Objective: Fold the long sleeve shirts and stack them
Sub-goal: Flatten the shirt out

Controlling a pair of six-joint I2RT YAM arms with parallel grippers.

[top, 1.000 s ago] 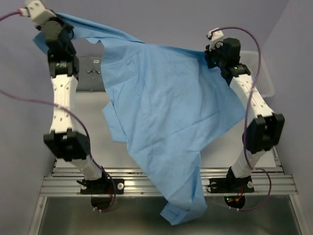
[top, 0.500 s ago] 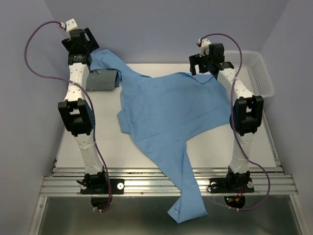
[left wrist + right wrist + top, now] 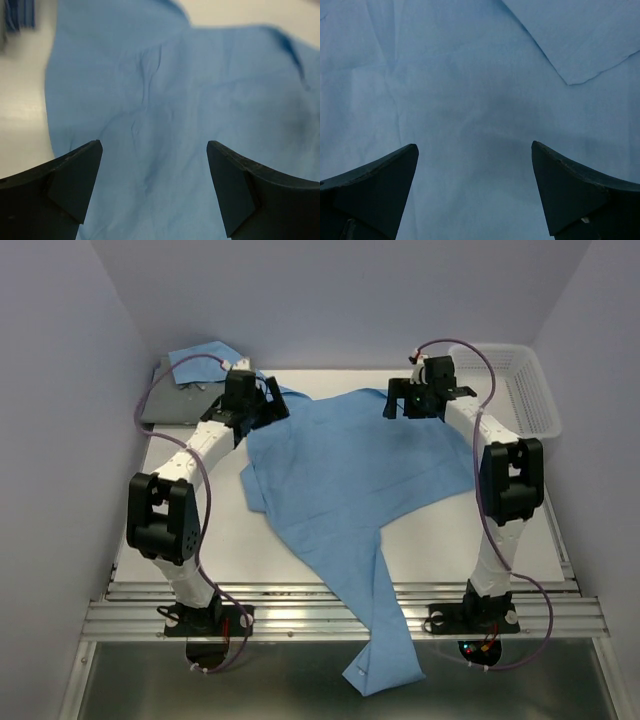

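The light sky-blue long sleeve shirt lies spread across the white table, one sleeve hanging over the front edge. One end of it rests on the folded dull grey shirt at the back left. My left gripper hovers open over the blue shirt's back left part. In the left wrist view the gripper has only blue cloth below it and nothing between its fingers. My right gripper stands open above the shirt's back right edge; in the right wrist view the gripper is empty over flat cloth.
A white mesh basket stands at the back right corner, just beyond the right arm. Lilac walls close in on three sides. The metal rail with the arm bases runs along the front edge.
Both grippers have opened and let go of the blue shirt, which has dropped flat onto the table. Both arms came down; the left gripper swung right over the shirt.
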